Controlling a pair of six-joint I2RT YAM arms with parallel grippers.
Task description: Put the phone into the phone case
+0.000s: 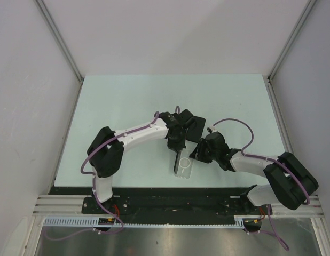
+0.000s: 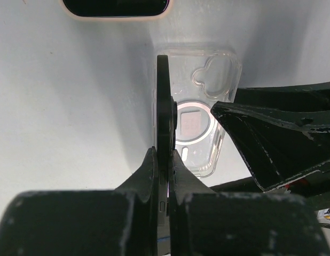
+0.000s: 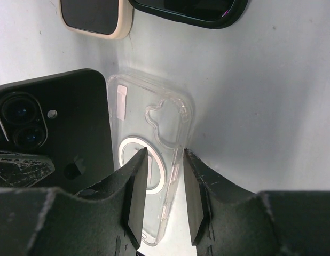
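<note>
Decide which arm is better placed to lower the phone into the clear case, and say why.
Left. The left gripper is shut on the black phone, held on edge right beside the clear case. The right gripper is open over the case, with no phone in it.

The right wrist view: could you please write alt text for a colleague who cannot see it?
A clear phone case lies on a white table between the right gripper's parted fingers. A black phone, rear camera lenses showing, covers the case's left edge; a cream-rimmed phone and a dark-rimmed phone lie at the top.
</note>
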